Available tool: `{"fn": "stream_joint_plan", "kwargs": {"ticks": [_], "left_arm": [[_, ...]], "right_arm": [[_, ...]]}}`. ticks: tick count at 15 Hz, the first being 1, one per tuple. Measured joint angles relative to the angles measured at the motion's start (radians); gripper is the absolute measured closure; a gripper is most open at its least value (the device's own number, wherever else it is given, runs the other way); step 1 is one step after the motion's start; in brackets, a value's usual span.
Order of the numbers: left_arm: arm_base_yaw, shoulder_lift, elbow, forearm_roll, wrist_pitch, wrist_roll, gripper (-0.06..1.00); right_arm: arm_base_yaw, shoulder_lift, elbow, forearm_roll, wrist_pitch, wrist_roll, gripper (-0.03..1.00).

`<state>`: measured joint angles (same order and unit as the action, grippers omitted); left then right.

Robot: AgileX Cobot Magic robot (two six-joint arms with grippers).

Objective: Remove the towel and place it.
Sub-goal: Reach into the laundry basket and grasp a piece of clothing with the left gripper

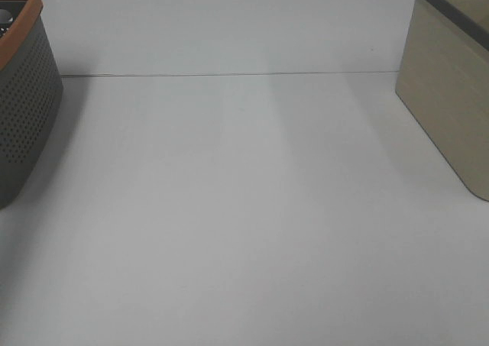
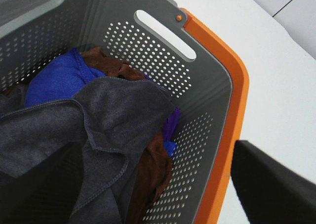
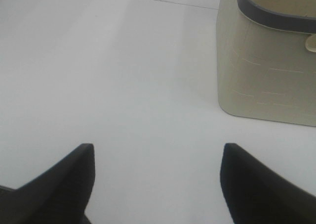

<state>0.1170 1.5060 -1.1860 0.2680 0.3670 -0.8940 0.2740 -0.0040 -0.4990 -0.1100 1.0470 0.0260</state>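
Two tools spread: left tool (image 2: 153,152) over towel (image 2: 113,110) in grey basket (image 2: 217,85), right tool (image 3: 158,149) above white tabletop (image 1: 244,208).

**Desk:** What is showing of the right gripper (image 3: 155,147)?

**Photographer:** Two matte black fingers (image 3: 59,189) are showing, broad at the base and narrowing to blunt, slightly rounded tips. Their surfaces are looking plain and smooth.

**Desk:** And the left gripper (image 2: 155,150)?

**Photographer:** It is wearing the same black finish. One finger (image 2: 276,184) is appearing as a flat-sided wedge with a straight edge. The other is reading only as a dark blur, too soft to give its shape.
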Motion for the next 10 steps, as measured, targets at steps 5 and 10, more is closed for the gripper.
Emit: {"fn": "stream_joint_plan", "kwargs": {"ticks": [5,10], "left_arm": [[0.000,0.179,0.000,0.059,-0.117,-0.205,0.18],[0.035,0.313,0.000,0.065,-0.201,-0.293,0.18]], "right_arm": [[0.000,0.000,0.000,0.000,0.000,0.000,0.26],[0.000,0.000,0.000,0.000,0.000,0.000,0.26]]}}
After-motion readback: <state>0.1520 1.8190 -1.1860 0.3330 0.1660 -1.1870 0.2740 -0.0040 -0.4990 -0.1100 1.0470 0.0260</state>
